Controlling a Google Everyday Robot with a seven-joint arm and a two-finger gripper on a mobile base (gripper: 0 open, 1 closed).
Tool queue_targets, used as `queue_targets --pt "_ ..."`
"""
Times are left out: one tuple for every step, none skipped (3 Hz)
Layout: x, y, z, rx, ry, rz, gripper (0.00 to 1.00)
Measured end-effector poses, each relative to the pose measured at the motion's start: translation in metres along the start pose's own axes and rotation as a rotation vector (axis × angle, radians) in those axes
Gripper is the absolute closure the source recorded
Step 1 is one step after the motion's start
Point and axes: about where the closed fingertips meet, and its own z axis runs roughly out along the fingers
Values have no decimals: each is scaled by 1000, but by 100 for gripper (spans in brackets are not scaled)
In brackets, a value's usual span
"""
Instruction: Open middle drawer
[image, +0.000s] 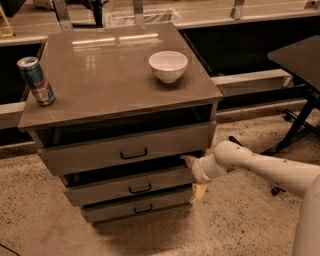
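The middle drawer (135, 184) is the grey-brown panel with a small black bar handle (140, 189), between the taller top drawer (125, 149) and the slim bottom drawer (137, 206). It stands out a little from the cabinet, with a dark gap above it. My gripper (194, 176) is at the right end of the middle drawer's front. Its fingers are spread, one fingertip (188, 160) above the panel's top edge and one below its bottom edge. The white arm (260, 167) reaches in from the right.
A white bowl (168, 65) and a drink can (36, 80) stand on the cabinet top (110, 75). A dark table with black legs (300, 120) is at the right. Speckled floor (235, 220) lies in front.
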Motion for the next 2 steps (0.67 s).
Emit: queue_targets --pt "4 2 5 -17 3 9 0" --pt "5 3 6 -20 3 11 0"
